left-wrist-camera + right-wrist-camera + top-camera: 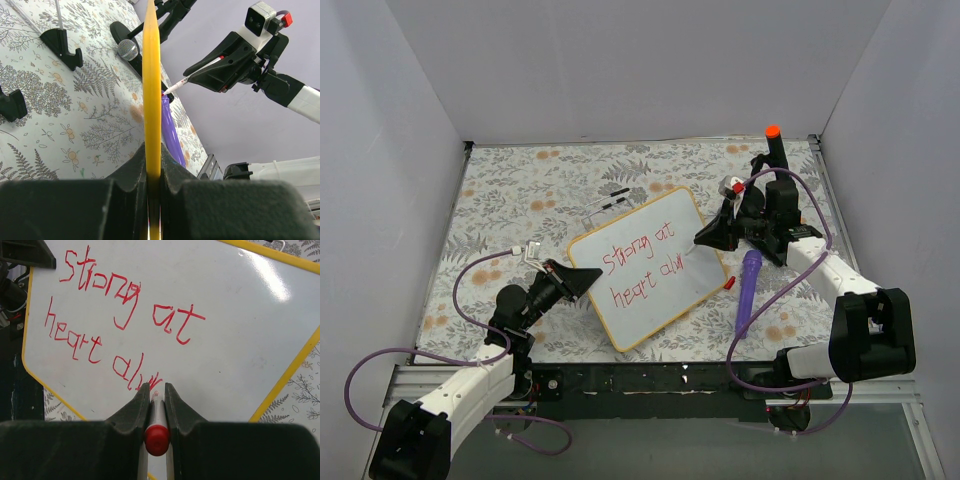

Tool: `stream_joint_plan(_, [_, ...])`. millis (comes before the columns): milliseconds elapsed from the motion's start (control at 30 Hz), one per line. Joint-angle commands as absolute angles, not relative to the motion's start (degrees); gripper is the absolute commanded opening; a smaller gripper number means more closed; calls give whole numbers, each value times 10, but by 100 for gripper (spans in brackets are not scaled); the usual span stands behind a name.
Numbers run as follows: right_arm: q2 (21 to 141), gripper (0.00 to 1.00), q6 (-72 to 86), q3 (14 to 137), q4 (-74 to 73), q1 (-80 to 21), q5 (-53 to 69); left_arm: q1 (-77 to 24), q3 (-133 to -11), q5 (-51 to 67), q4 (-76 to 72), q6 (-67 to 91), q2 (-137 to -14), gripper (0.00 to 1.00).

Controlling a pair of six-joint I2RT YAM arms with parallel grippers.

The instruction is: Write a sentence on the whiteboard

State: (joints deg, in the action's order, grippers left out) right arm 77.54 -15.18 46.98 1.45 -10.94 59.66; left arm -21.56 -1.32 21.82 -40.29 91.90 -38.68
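The whiteboard, white with a yellow frame, lies tilted at the middle of the patterned table. My left gripper is shut on its left edge, and the yellow frame runs straight out from between the jaws. The sentence is in red and reads "Strong at" over "heart alw". My right gripper is shut on a white marker with a red end. The marker tip sits on the board right after the last letter, sticking out beyond the fingers.
A purple tube-shaped object lies just right of the board, with a small red cap beside the board's corner. Black clip feet lie behind the board. A black post with an orange tip stands at the back right. White walls surround the table.
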Motion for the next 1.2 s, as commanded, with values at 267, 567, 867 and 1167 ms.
stream_joint_plan(267, [780, 1, -135, 470, 42, -124, 570, -217, 21, 215, -490, 942, -367, 0])
stream_joint_plan(567, [796, 1, -133, 476, 44, -141, 541, -217, 21, 217, -493, 943, -370, 0])
stream_joint_plan(867, [803, 1, -126, 479, 52, -150, 545, -217, 23, 218, -498, 943, -374, 0])
stream_joint_plan(1167, [808, 1, -148, 489, 26, -153, 566, -217, 23, 216, -496, 942, -371, 0])
